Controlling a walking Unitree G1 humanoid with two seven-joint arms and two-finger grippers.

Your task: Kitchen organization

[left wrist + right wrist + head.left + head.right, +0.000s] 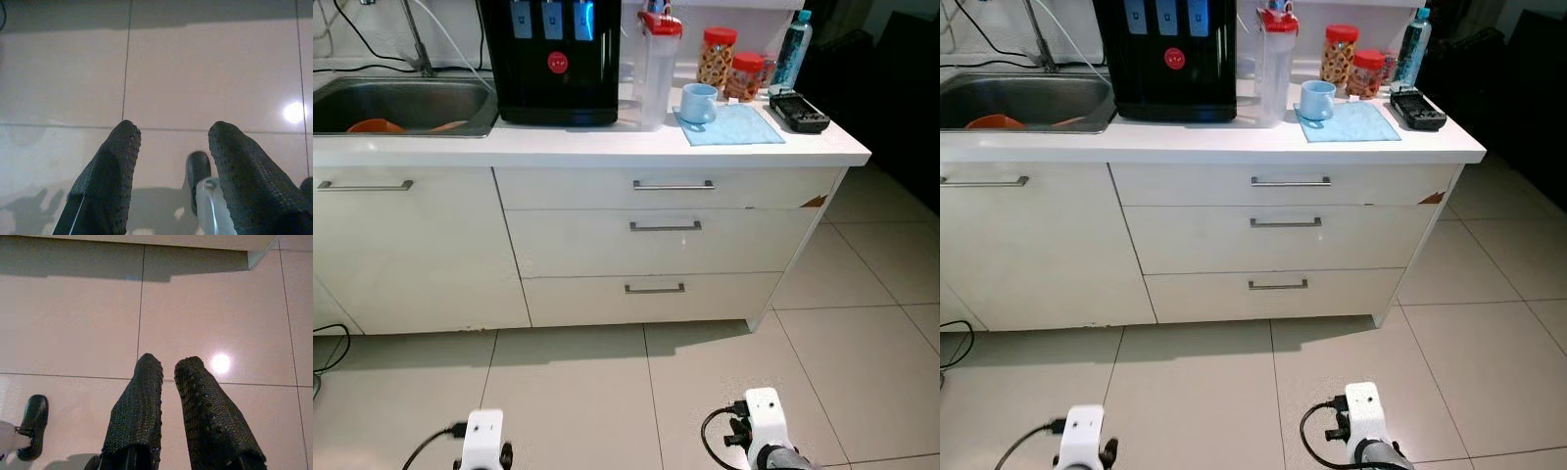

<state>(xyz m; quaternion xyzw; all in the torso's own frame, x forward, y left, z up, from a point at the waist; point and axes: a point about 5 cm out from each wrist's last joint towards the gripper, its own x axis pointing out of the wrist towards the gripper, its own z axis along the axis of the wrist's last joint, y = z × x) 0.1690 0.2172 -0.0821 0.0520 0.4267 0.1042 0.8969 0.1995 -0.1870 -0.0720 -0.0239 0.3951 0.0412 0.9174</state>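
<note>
A white worktop (607, 145) runs across the scene, above a cabinet with three drawers (661, 240), each with a metal handle, and a cupboard door (406, 250) to the left of them. On the worktop stands a black water dispenser (551, 59), and just beside it on its right a clear pitcher with a red lid (656, 64). A light blue mug (697, 102) sits on a blue cloth (732, 125), near the pitcher. Behind the cloth are two jars with red lids (729, 64) and a blue bottle (791, 49); a black device (800, 111) lies near the right end of the worktop. At the left, a steel sink (401, 103) holds something orange (377, 125). The tiled floor (607, 392) lies between the robot and the cabinet. Both arms hang low over the floor, well apart from the worktop. The left pincer (173, 142) has its fingers spread with a wide gap, holding nothing. The right pincer (167, 369) has its fingers nearly together with only a thin gap, also holding nothing. A black foot (33, 426) of the robot shows on the tiles.
</note>
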